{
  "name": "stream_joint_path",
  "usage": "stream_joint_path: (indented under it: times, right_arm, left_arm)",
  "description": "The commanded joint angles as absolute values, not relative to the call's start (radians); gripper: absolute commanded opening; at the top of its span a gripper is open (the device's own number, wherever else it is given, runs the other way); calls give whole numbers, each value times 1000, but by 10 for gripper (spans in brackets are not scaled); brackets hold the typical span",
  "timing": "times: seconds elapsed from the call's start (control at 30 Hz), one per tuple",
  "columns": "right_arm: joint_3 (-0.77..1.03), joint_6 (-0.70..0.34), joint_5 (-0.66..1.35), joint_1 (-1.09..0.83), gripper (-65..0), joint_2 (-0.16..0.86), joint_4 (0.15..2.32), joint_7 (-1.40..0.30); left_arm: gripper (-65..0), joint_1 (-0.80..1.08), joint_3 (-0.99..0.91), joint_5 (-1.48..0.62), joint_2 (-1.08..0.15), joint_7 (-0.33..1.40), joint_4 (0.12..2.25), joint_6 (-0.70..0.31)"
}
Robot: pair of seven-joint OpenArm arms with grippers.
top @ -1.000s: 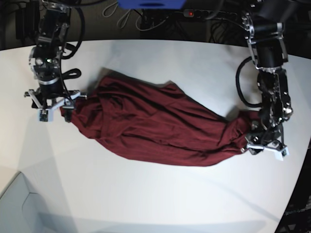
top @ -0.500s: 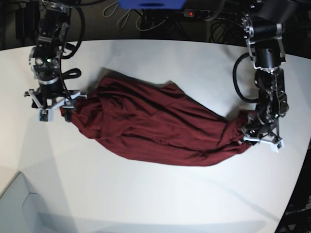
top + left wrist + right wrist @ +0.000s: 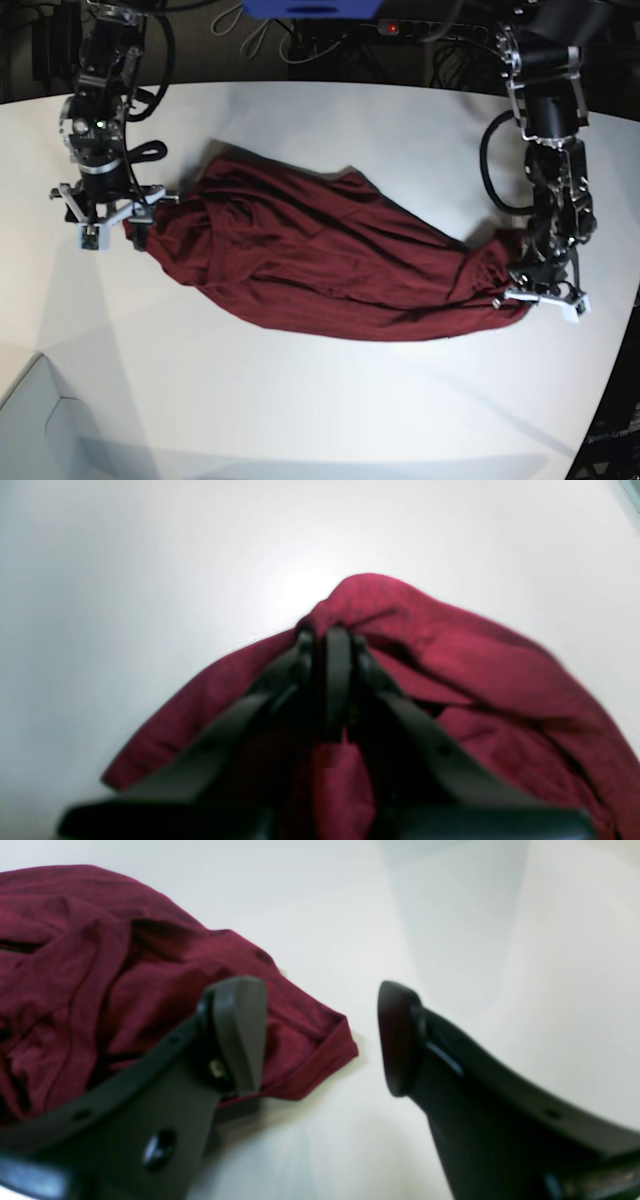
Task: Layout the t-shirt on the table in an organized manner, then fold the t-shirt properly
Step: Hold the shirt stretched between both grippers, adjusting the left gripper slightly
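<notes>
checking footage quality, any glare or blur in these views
Left wrist: glare on the table above the t-shirt; shut left gripper blurred. Right wrist: open right gripper soft, cloth sharper. Base: evenly lit, faint shadows.

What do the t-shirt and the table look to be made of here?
The t-shirt looks like thin, soft knit fabric, matte maroon: it bunches into loose folds and gathers where the left gripper pinches it. The table looks like a hard, smooth white surface, perhaps laminate, with a soft sheen; the exact material cannot be told.
</notes>
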State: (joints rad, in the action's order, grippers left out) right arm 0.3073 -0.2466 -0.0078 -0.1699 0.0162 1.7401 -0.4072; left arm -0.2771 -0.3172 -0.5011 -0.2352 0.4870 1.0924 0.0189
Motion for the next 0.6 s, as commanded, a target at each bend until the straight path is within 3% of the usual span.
stream_joint_path:
  times: [0.0,0.37,0.57]
  right_arm:
    - [311,-245,-2,-162,-291,22,1762,-383]
    - [309,-245,-2,-162,-291,22,1762,-383]
    - [309,-245,-2,-162,-291,22,1762,-383]
  left_arm:
    - [-647,-306,-320,-506,-249,461,1135,12]
    - [-642,-311,-314,-506,-249,461,1179,12]
    - [-521,-306,-314,-506,-249,455,1171,12]
